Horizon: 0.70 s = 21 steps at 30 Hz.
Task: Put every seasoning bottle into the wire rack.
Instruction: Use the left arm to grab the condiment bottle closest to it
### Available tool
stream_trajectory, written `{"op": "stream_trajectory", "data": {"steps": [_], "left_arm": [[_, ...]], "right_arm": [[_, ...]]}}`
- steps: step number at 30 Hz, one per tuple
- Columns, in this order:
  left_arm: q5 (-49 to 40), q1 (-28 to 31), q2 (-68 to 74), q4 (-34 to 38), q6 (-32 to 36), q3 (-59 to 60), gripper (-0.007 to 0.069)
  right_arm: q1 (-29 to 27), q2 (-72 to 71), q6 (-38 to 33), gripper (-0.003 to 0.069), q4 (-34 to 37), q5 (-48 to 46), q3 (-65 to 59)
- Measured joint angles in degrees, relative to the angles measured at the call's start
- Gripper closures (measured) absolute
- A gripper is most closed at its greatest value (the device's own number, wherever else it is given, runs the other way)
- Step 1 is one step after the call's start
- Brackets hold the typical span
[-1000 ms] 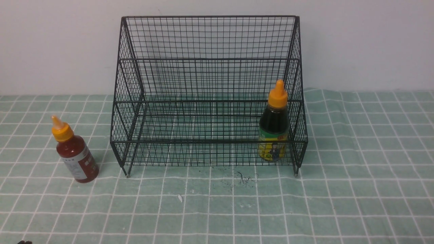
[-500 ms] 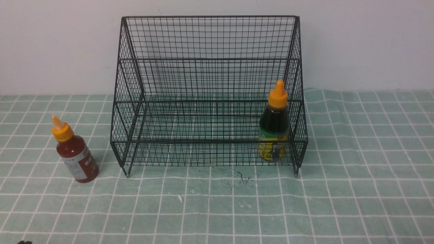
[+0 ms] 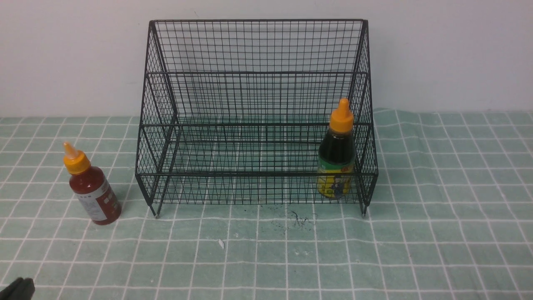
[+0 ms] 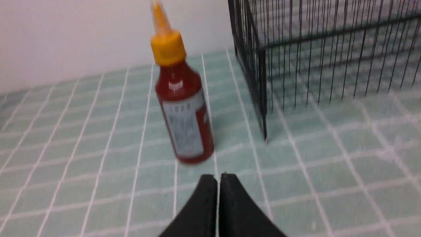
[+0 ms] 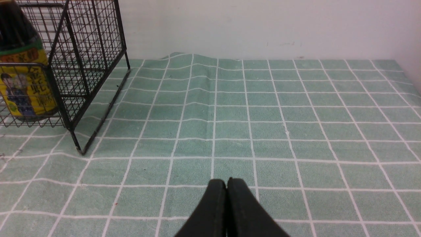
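Left gripper (image 4: 218, 179) is clenched on nothing in the left wrist view, its two black fingers pressed together, hanging just short of the red sauce bottle (image 4: 184, 108). That bottle stands on the green checked cloth (image 4: 82, 148) covering the worktop, outside the wire rack (image 4: 263, 82) and near its front corner leg. A plain white wall (image 4: 65, 33) rises behind. This picture is blurred, so the bottle's label cannot be read.

Right gripper (image 5: 226, 182) in the right wrist view is likewise clenched and empty, over bare cloth well apart from the wire rack. The dark sauce bottle (image 5: 23, 82) sits inside the rack's front corner, behind the mesh, its cap cut off by the picture's edge. Beside the rack, the cloth lifts in a low ridge (image 5: 194, 59) against the wall.

From the front, the wire rack stands with its back to the wall. The dark sauce bottle is upright on the rack's lowest tier at its right end. The red sauce bottle is on the cloth to the rack's left, looking tilted, cap away from the rack. Dark scribble marks (image 3: 300, 218) stain the cloth just before the rack. A dark shape (image 3: 16, 288), mostly cut off, sits far to the rack's front left.
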<state>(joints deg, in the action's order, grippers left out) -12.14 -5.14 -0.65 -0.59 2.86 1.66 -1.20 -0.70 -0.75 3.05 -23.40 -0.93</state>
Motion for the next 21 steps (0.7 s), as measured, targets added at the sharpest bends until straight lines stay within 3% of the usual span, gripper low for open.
{"op": "stream_trajectory", "data": {"steps": [6, 9, 12, 15, 21], "left_arm": [[22.3, 0.0, 0.0, 6.3, -1.7, 0.0, 0.0631], [37.5, 0.0, 0.0, 9.7, -5.0, -0.2, 0.0631], [40.5, 0.0, 0.3, 13.7, -6.8, -4.2, 0.0631], [32.0, 0.0, 4.1, 16.5, -7.1, -14.0, 0.0631], [-9.0, 0.0, 24.3, 17.0, -6.0, -36.0, 0.0631]], "right_arm": [[0.0, 0.0, 0.0, 0.0673, 0.0, 0.0, 0.0], [0.0, 0.0, 0.0, 0.0673, 0.0, 0.0, 0.0], [0.0, 0.0, 0.0, 0.0673, 0.0, 0.0, 0.0], [0.0, 0.0, 0.0, 0.0673, 0.0, 0.0, 0.0], [0.0, 0.0, 0.0, 0.0673, 0.0, 0.0, 0.0]]}}
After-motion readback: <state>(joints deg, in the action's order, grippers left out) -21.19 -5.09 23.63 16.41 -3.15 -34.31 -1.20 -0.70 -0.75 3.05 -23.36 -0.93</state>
